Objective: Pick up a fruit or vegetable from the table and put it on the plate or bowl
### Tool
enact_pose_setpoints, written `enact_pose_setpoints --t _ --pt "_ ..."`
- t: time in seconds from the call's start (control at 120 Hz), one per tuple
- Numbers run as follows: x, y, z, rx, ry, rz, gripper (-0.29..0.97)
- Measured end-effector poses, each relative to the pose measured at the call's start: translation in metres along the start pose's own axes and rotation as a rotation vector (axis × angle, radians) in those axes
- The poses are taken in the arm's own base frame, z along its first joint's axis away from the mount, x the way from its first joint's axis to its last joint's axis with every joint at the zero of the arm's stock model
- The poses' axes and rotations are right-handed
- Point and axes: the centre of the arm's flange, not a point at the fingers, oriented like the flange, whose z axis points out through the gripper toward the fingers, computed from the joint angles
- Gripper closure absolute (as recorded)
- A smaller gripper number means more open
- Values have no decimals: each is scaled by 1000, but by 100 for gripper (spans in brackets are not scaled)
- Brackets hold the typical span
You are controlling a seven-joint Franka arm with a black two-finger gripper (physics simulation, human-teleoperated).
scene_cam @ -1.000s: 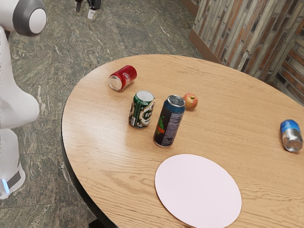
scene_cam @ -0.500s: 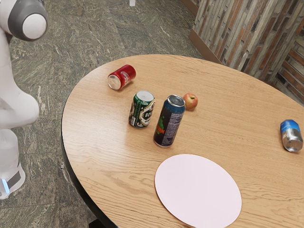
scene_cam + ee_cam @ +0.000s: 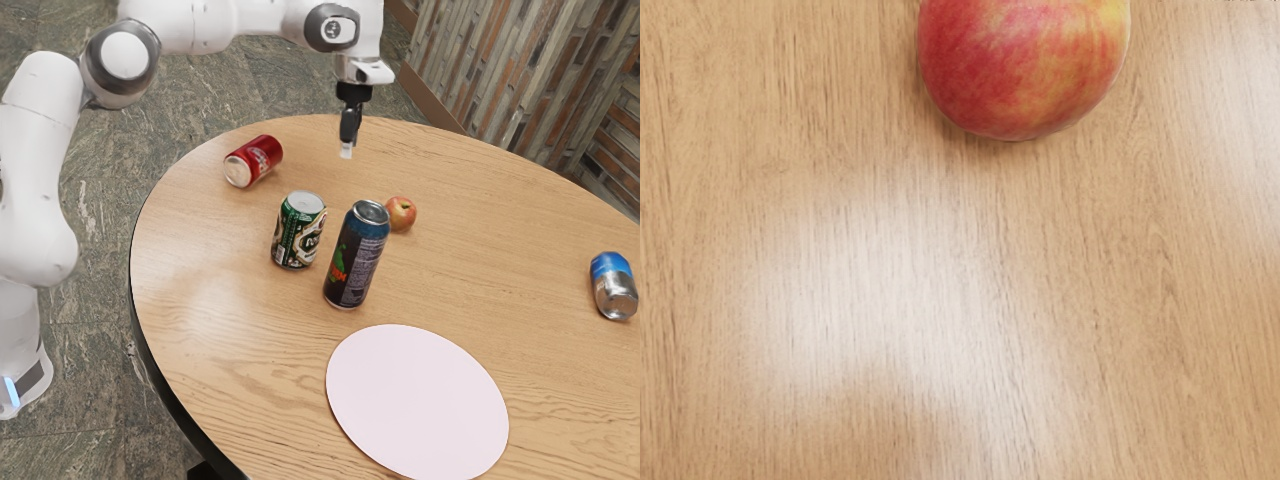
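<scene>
A red-yellow apple [image 3: 401, 212] rests on the round wooden table [image 3: 200, 290], just beyond the upright dark blue can [image 3: 356, 254]. A flat pale pink plate [image 3: 417, 400] lies at the table's near edge. My gripper [image 3: 346, 150] points straight down above the far part of the table, to the exterior view's left of the apple and well above it. In the wrist view the apple [image 3: 1025, 60] lies on bare wood [image 3: 940, 300] a little ahead of my hand.
A red can [image 3: 252, 161] lies on its side at the far left. A green can [image 3: 298, 230] stands beside the dark blue one. A blue can [image 3: 613, 285] lies at the exterior view's right edge. A wood-panelled wall [image 3: 520, 70] stands behind.
My arm has swung in from the upper left and come down over the table's far side. The red can has shifted slightly to the left.
</scene>
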Motion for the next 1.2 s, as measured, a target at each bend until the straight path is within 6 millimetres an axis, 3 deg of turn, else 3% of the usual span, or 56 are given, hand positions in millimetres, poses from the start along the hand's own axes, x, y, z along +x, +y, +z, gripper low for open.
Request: enact_pose_setpoints --t 0.133,0.225,0.35,0.583,0.742,0.892,1.033,1.2 --pt "32 17 -3 96 1 19 2" --pt "54 32 7 118 -6 40 2" --pt "66 39 13 83 39 28 2" --pt "79 39 61 -23 113 -1 2" --pt "89 36 89 -39 155 -18 0" --pt "88 18 111 1 191 -54 2" --pt "102 12 111 77 289 -51 2" --pt "92 -12 122 143 334 -91 28"
